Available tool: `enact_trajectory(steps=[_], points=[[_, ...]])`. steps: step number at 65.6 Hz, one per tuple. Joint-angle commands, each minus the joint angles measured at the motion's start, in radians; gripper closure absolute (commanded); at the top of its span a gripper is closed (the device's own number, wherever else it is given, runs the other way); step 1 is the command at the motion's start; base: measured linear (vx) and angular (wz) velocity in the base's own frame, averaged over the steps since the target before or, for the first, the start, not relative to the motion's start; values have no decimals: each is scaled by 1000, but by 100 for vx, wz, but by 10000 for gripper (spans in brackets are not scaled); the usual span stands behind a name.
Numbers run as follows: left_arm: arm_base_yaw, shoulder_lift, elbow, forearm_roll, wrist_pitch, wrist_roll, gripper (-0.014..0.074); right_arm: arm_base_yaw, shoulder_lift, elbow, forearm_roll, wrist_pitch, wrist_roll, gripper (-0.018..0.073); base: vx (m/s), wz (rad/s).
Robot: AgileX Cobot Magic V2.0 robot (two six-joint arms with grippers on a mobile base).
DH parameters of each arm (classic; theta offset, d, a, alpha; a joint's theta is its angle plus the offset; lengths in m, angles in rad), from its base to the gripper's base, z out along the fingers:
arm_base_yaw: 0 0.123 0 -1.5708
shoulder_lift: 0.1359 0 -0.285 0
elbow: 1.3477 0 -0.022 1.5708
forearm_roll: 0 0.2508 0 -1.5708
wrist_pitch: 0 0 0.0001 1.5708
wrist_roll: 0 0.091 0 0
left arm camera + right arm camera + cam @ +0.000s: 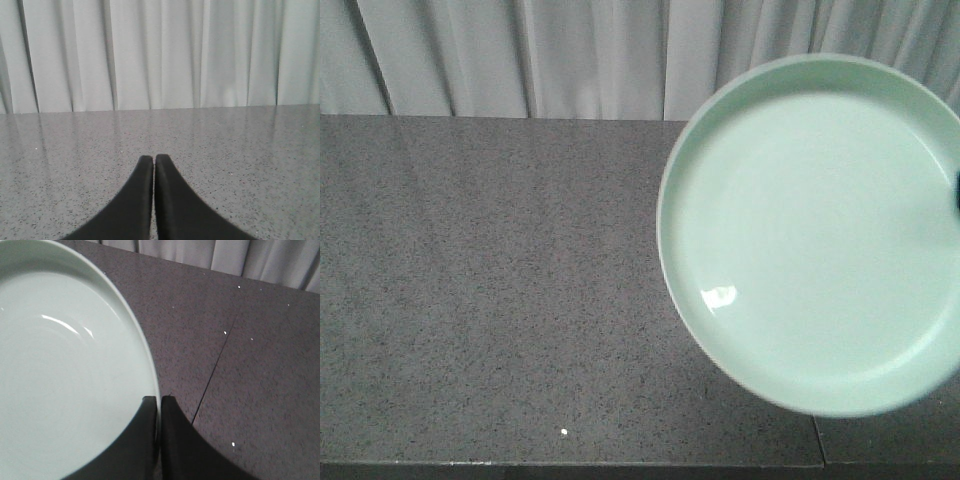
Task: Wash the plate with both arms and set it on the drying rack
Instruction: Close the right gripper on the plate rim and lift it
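The pale mint-green plate (815,235) fills the right half of the front view, held up above the grey speckled counter (490,290). My right gripper (159,401) is shut on the plate (60,375) at its rim, one finger on the inside face and one outside. Only a dark sliver of that gripper (956,192) shows at the front view's right edge. My left gripper (153,159) is shut with nothing between its fingers, low over the counter (240,145) and facing the curtain. The drying rack is out of view.
A pale pleated curtain (520,55) hangs along the counter's far edge. A thin seam (215,371) runs across the countertop behind the plate in the front view. The counter's front edge (570,465) lies along the bottom of the front view.
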Motion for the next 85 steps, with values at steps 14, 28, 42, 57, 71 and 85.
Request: enact_trajectory(steps=[14,28,42,57,71,85], points=[[-5,-15,20,-9,-70,-5,602,-4,-518,375,-112,-71,187,564,0,0],[-5,-15,20,-9,-70,-5,602,-4,-657,447,-135,6,221,564,0,0],[-5,-15,20,-9,-70,-5,602,-4,-648,447,-204,37,224,564,0,0],[-5,-15,20,-9,-70,-5,602,-4,-648,447,-204,64,223,564,0,0],[-5,-15,20,-9,-70,-5,601,-4,-648,447,-204,65,223,564,0,0],[-5,-15,20,-9,-70,-5,601,-4,-648,447,-204,65,223,564,0,0]])
